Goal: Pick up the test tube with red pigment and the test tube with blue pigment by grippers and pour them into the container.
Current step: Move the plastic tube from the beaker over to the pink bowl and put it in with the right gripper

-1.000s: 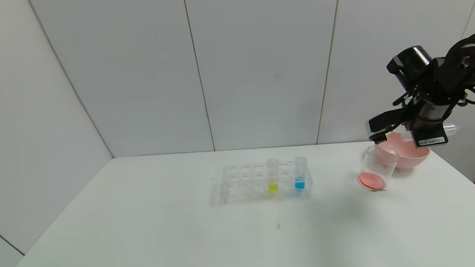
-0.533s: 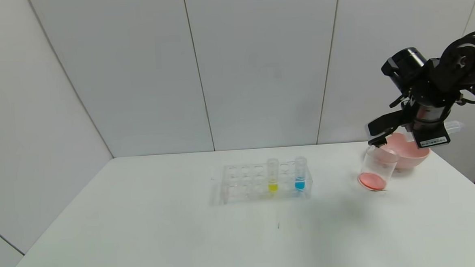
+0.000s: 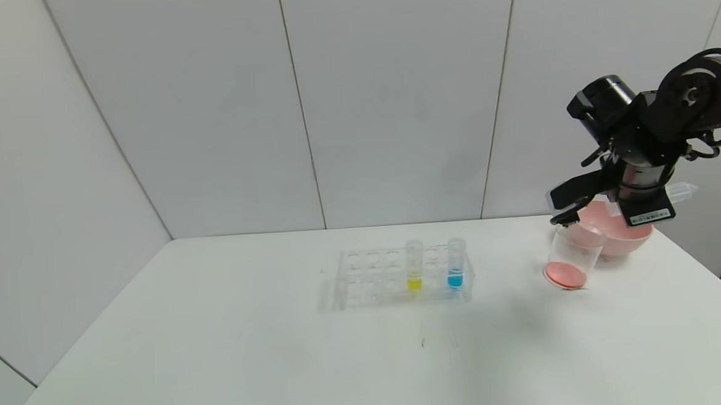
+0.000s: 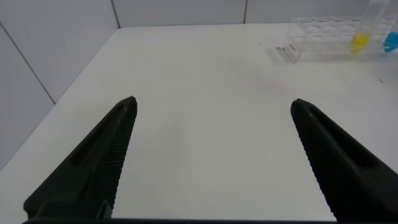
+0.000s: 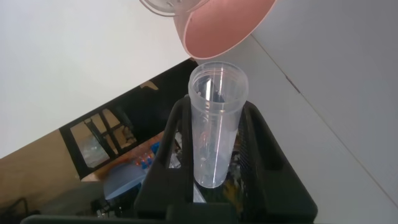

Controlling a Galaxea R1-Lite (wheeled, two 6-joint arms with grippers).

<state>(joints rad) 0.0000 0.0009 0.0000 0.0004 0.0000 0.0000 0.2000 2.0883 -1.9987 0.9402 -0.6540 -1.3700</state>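
My right gripper [image 3: 649, 201] is shut on a clear test tube [image 3: 682, 192] and holds it lying sideways over the pink bowl [image 3: 621, 235]. In the right wrist view the tube [image 5: 214, 124] sits between the gripper's black fingers [image 5: 176, 143] and no red liquid shows in it. The container [image 3: 570, 258], a clear beaker, stands just in front of the bowl with red liquid at its bottom. The test tube with blue pigment [image 3: 456, 264] stands upright in the clear rack [image 3: 370, 276]. My left gripper [image 4: 214, 104] is open and empty over bare table, far from the rack.
A tube with yellow liquid [image 3: 414, 266] stands in the rack beside the blue one. The rack [image 4: 320, 34] also shows far off in the left wrist view. The pink bowl [image 5: 224, 28] shows at the top of the right wrist view. The table's right edge is close to the bowl.
My right arm has shifted a little to the left with the tube held sideways in its gripper. The rack, the beaker and the bowl have not moved.
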